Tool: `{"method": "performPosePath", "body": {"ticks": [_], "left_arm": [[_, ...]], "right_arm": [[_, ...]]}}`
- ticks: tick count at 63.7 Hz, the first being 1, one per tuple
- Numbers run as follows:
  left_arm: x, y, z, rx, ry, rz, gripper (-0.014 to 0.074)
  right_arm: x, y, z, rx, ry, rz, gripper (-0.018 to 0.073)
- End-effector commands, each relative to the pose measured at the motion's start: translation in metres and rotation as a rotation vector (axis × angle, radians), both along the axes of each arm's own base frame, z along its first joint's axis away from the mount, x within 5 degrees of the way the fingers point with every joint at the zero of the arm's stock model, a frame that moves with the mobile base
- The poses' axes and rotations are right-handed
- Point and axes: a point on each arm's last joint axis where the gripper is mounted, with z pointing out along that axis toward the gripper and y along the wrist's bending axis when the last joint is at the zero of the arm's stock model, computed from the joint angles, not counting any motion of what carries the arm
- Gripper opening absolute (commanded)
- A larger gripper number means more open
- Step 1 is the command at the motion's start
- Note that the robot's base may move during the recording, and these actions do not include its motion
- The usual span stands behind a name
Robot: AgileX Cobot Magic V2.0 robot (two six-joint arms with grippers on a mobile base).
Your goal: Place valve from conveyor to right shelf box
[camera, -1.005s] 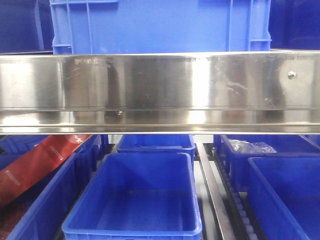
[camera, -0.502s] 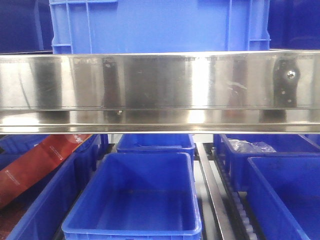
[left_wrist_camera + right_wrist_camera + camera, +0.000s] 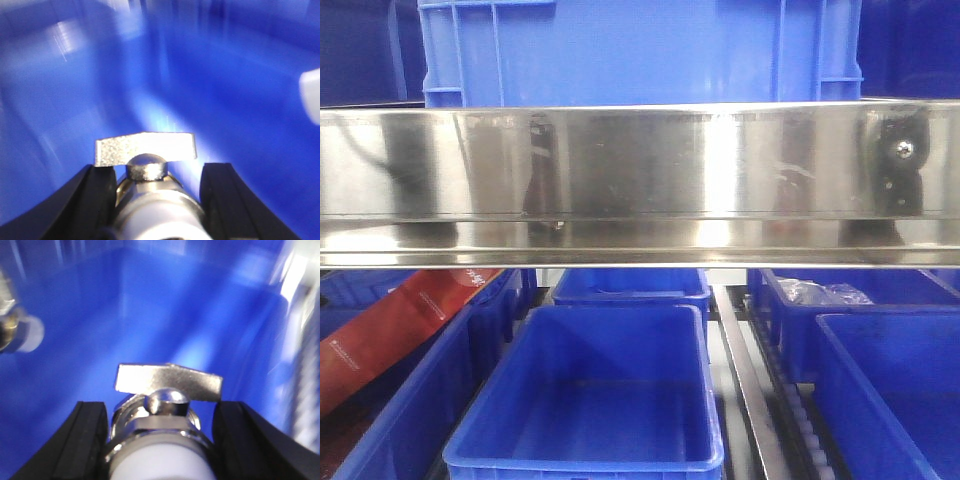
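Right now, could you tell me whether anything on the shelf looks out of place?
One thing: a red cardboard package lies tilted across the rims of the blue plastic bins at lower left, not inside one. Crumpled clear plastic sits in the rear right bin. Otherwise nothing stands out.

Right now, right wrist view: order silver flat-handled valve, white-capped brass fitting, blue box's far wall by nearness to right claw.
1. Silver flat-handled metal valve: between the right claw's fingers.
2. White-capped brass fitting: left edge.
3. Blue plastic box's far wall: top, beyond.
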Motion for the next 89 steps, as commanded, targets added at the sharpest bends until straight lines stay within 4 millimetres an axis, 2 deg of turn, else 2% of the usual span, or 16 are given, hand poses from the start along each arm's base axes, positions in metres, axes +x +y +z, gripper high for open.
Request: {"method": "performPosePath", "body": {"ticks": [1, 5, 12, 18, 22, 25, 30, 38, 42, 50, 61, 64, 67, 72, 79, 89], "left_arm": [[0.004, -0.004, 0.001, -0.018, -0.016, -0.003, -0.0110], [0.008, -0.006, -0.006, -0.012, -0.001, -0.003, -0.0095], [0.013, -0.008, -0.014, -0.005, 0.016, -0.003, 0.0028], [0.014, -0.008, -0.015, -0.002, 0.021, -0.003, 0.0230], [0.014, -0.008, -0.015, -0.002, 0.021, -0.003, 0.0391], [0.014, -0.008, -0.015, -0.002, 0.021, -0.003, 0.0469], [0.012, -0.006, -0.011, -0.002, 0.011, 0.000, 0.0521], [0.002, -0.002, 0.002, -0.008, -0.009, -0.001, 0.0496], [-0.007, 0.001, 0.014, -0.014, -0.031, -0.001, 0.0456], [-0.031, 0.012, 0.042, -0.027, -0.079, 0.000, 0.0271], [-0.070, 0.028, 0.076, -0.027, -0.131, 0.001, -0.0041], [-0.079, 0.033, 0.082, -0.021, -0.131, 0.002, -0.0111], [-0.090, 0.037, 0.088, -0.020, -0.123, 0.001, -0.0111], [-0.106, 0.043, 0.091, -0.027, -0.113, 0.005, -0.0111], [-0.129, 0.053, 0.085, -0.046, -0.106, 0.025, -0.0111], [-0.165, 0.068, 0.061, -0.113, -0.185, 0.051, -0.0111]], "right_arm": [[0.007, 0.003, 0.000, 0.004, -0.028, 0.000, -0.0118], [0.013, 0.006, -0.008, -0.005, -0.005, 0.001, -0.0054], [0.022, 0.009, -0.020, -0.016, 0.021, 0.000, 0.0116], [0.025, 0.011, -0.025, -0.023, 0.035, 0.001, 0.0300], [0.025, 0.011, -0.025, -0.020, 0.029, 0.000, 0.0391], [0.024, 0.011, -0.022, -0.017, 0.022, 0.000, 0.0421], [0.020, 0.009, -0.016, -0.010, 0.006, 0.000, 0.0422], [0.009, 0.004, 0.000, 0.008, -0.032, -0.001, 0.0392], [-0.002, -0.001, 0.013, 0.021, -0.063, 0.000, 0.0335], [-0.026, -0.012, 0.039, 0.047, -0.120, 0.001, 0.0167], [-0.067, -0.030, 0.072, 0.074, -0.185, 0.006, -0.0153], [-0.079, -0.035, 0.078, 0.081, -0.202, 0.006, -0.0162], [-0.091, -0.041, 0.082, 0.088, -0.217, 0.006, -0.0158], [-0.109, -0.049, 0.083, 0.099, -0.241, 0.003, -0.0158], [-0.133, -0.060, 0.075, 0.118, -0.276, -0.005, -0.0158], [-0.168, -0.077, 0.043, 0.135, -0.303, -0.017, -0.0159]]}}
